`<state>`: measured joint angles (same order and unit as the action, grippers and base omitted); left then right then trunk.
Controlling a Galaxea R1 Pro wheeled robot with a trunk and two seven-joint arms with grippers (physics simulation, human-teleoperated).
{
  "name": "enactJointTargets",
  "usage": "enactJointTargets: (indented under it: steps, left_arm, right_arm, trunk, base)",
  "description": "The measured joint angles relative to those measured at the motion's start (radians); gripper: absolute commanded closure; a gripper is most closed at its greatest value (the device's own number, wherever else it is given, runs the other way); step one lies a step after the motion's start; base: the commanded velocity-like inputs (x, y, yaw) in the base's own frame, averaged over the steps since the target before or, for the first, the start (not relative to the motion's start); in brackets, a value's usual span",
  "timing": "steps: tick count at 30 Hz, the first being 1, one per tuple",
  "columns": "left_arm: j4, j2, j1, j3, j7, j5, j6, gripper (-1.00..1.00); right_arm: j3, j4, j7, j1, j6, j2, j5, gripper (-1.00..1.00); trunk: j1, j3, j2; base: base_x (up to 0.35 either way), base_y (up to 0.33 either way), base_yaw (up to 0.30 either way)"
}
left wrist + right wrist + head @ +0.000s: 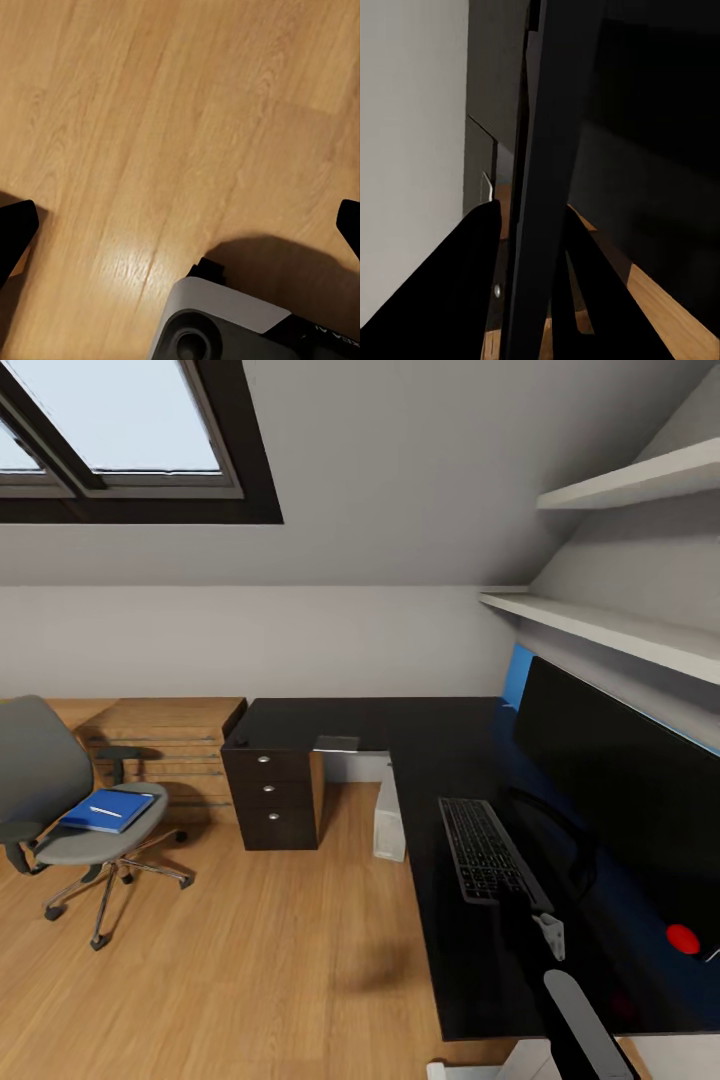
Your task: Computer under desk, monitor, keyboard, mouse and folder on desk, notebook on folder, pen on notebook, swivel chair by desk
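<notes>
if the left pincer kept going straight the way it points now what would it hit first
Most likely the wooden floor: the left pincer looks down at bare boards with nothing between its fingertips. How far off the floor lies is unclear.

This is a home attic room set up as a study: a sloped ceiling with a skylight, wood floor, wall shelves, an L-shaped black worktop with monitor and keyboard, and a swivel chair.

Left gripper jaws wide apart, pointing down; right arm forward.
</notes>
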<state>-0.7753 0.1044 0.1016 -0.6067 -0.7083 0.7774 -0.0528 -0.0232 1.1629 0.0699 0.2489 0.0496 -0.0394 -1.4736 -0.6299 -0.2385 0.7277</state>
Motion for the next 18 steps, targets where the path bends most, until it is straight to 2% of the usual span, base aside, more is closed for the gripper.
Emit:
enactJointTargets:
  steps: [8, 10, 13, 18]
  left_arm:
    - [0.000, 0.000, 0.000, 0.000, 0.001, -0.001, 0.000, -1.00]
    - [0.000, 0.000, 0.000, 0.000, 0.001, -0.001, 0.000, -1.00]
    - [0.000, 0.000, 0.000, -0.001, 0.000, -0.002, 0.000, -1.00]
    - [0.000, 0.000, 0.000, -0.002, 0.000, -0.002, 0.000, -1.00]
  right_arm:
    - [0.003, -0.038, 0.001, 0.006, 0.001, -0.003, 0.010, 1.00]
    - [0.003, -0.041, 0.001, 0.006, 0.000, -0.003, 0.030, 1.00]
    - [0.002, -0.043, 0.002, 0.007, 0.000, -0.002, 0.083, 1.00]
    - [0.001, -0.043, 0.002, 0.007, -0.001, -0.002, 0.101, 1.00]
  trunk:
    - [0.000, 0.000, 0.000]
    - [0.000, 0.000, 0.000]
    - [0.000, 0.000, 0.000]
    - [0.000, 0.000, 0.000]
  base:
    - [0.042, -0.036, 0.000]
    - [0.013, -0.003, 0.000]
    - [0.170, -0.001, 0.000]
    - [0.253, 0.000, 0.000]
